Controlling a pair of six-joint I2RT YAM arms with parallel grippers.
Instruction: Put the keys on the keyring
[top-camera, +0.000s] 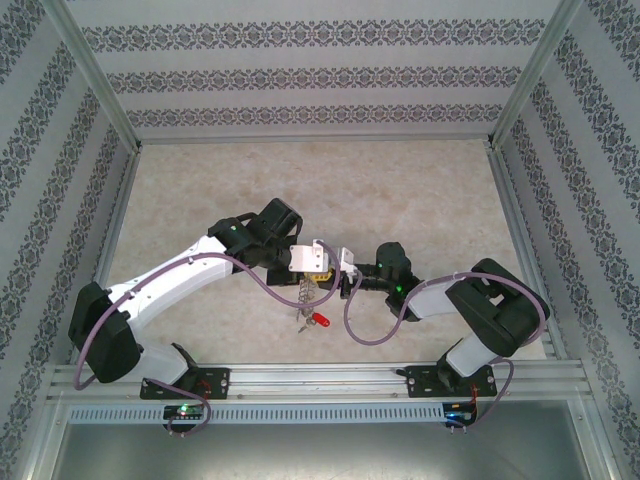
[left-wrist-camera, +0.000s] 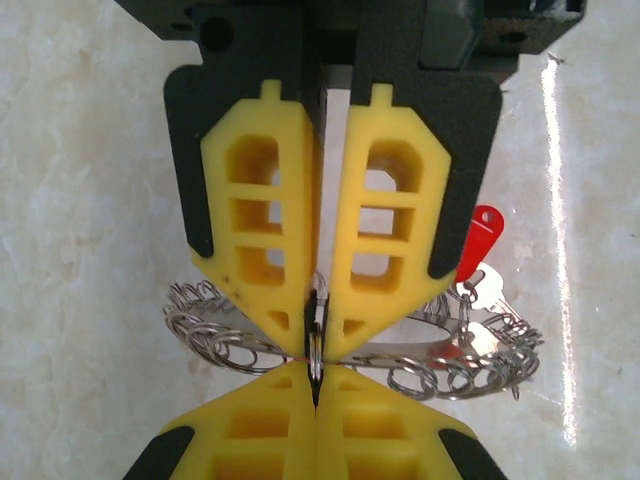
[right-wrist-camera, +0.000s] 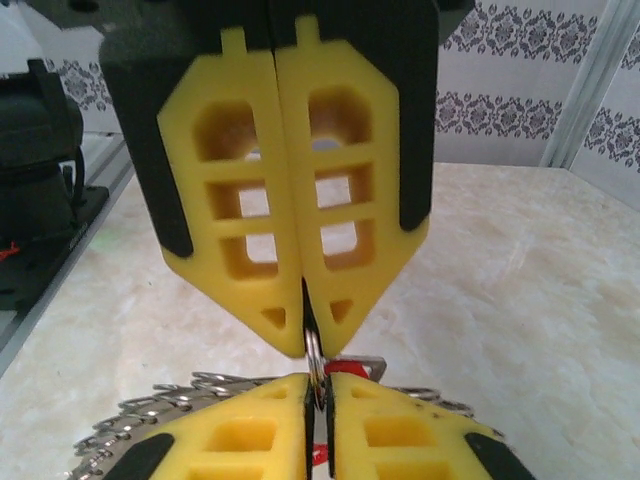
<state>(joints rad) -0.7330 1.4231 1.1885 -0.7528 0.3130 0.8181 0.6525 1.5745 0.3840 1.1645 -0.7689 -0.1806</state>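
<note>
The left claw is pinched shut, its yellow pads pressed together, with only a thin silvery loop of the keyring between the very tips. The right claw meets it tip to tip and is a little wider, still closing on the same small loop from the opposite side. Which turn of wire each one holds is too fine to tell.

Around the tips, the rest of the keyring fans out on both sides as a spiky wreath of small grey rings. In the top view it lies below the two claws, near the middle of the counter. I cannot tell whether it rests on the counter or hangs just clear of it.

A red plastic tag with silver keys lies just beside the wreath at its near end. Whether it is already threaded on is not clear.

The ring looks light but stiff and springy. The bare wire is smooth and narrow, so it is likely to twist or slip between soft pads. The loose fringe will probably swing and snag. The best hold seems to be the bare wire itself, gripped deep rather than at the tips. The red tag is likely easiest to take by its flat plastic body.
</note>
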